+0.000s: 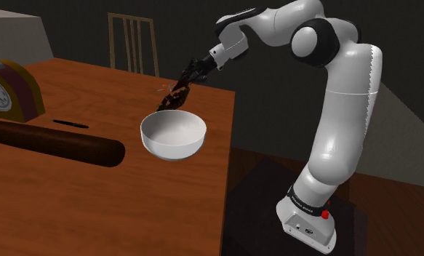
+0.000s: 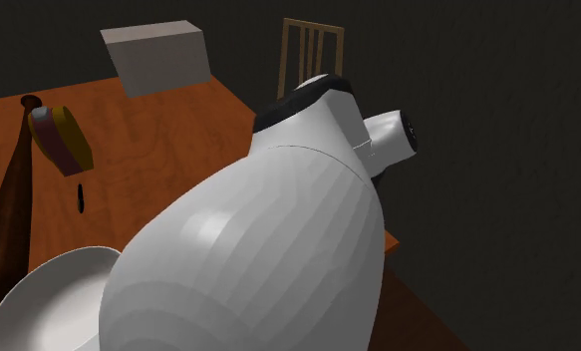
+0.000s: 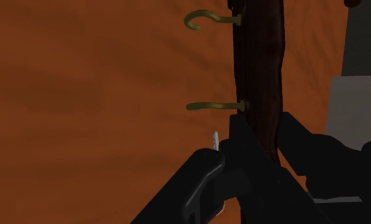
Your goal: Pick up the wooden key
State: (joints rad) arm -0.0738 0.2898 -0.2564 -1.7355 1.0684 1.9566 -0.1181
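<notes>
The wooden key piece (image 1: 175,94) is a long dark-brown wooden strip with brass hooks (image 3: 210,105) along one side. My gripper (image 1: 192,73) is shut on its upper end, and it hangs slanted down toward the table just behind the white bowl (image 1: 174,134). I cannot tell whether its lower tip touches the table. In the wrist view, the dark strip (image 3: 260,63) runs straight out from between the black fingers (image 3: 238,143), which clasp it on both sides. My gripper (image 3: 261,145) looks down on the brown tabletop (image 3: 82,95).
On the wooden table (image 1: 94,204) lie a long dark club (image 1: 50,142), a small black strip (image 1: 70,123) and a clock (image 1: 6,87). A grey box (image 2: 158,55) and a chair (image 1: 134,44) stand at the far side. The table's edge (image 1: 228,167) drops off beside the stand.
</notes>
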